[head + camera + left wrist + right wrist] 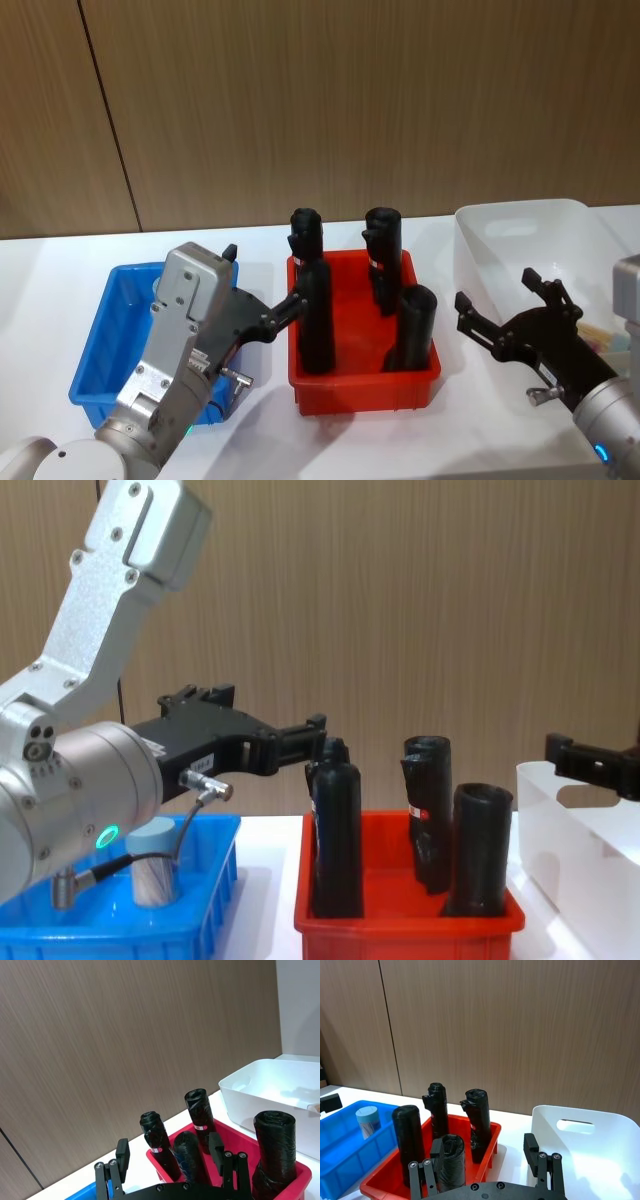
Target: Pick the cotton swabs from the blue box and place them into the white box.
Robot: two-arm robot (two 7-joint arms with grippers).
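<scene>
We see the left gripper with its jaws spread and nothing between them, held in the air above the gap between the blue box and the red bin. The right gripper has its jaws spread as well, empty, and hovers over the near left part of the white box. Around both pairs of jaws there is free air; the nearest obstacles are the black tubes rising above the red bin's rim, just beside the left gripper's fingertips.

One tub of cotton swabs stands upright inside the blue box, its pale lid up; in the right wrist view it sits near the box's far wall. We count one such tub; the left arm covers much of the blue box from the head view, so we cannot tell if others lie under it.

We count four black tubes, all upright in the red bin. The three bins stand in a row on the white counter, blue on the left, red in the middle, white on the right, each apart from the next. The white box is cut off by the right edge, and something pale lies inside it, too small to make out.
</scene>
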